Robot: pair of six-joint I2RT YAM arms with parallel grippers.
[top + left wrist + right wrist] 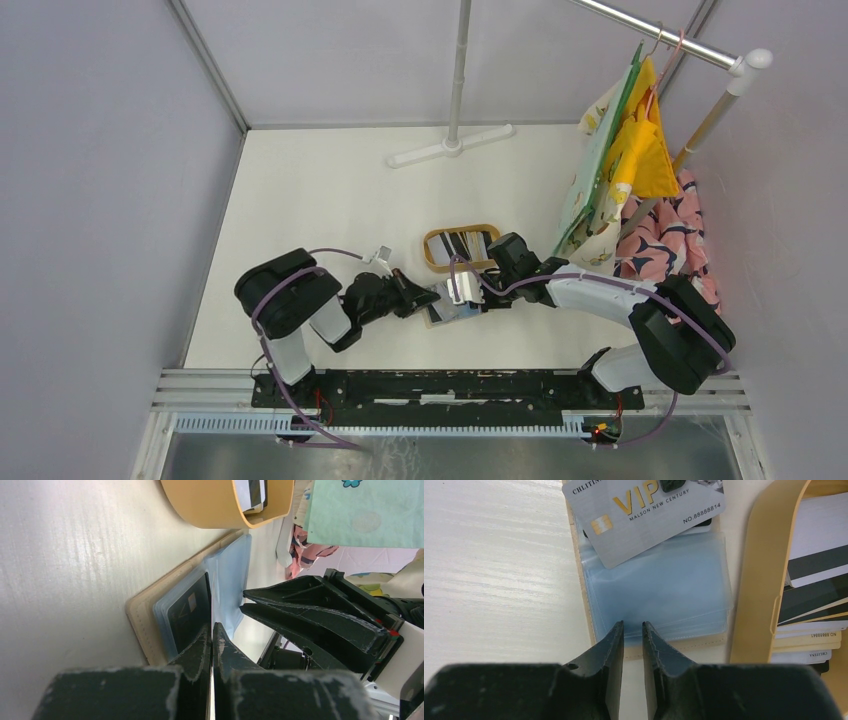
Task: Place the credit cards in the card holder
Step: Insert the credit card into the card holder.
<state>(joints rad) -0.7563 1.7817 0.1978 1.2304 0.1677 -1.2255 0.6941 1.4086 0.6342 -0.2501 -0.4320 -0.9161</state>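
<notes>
Left wrist view, near to far. Left gripper (213,627): jaws clenched, apparently on one edge of a card (189,614). The card is held slanted over the holder (145,615), probably so a corner can enter one of the clear sleeves (659,590).

The holder lies open and flat on the table (60,555), between the two grippers and just beside the tray (215,505).

Right gripper (243,600): jaws narrowly parted, nothing visible between them. The tips sit low over the holder's edge opposite the card, likely to pin the holder against sliding when the card is pushed in.

Tray, beyond: the other cards (814,570) lie stacked inside it, not yet moved.

Hard to make out:
- whether the held card's corner is already inside a sleeve or only rests on top;
- whether the right tips touch the holder;
- a dark edge under the held card, possibly a second card.

The tray is cut off in both wrist views, and from above the grippers cover most of the holder.
</notes>
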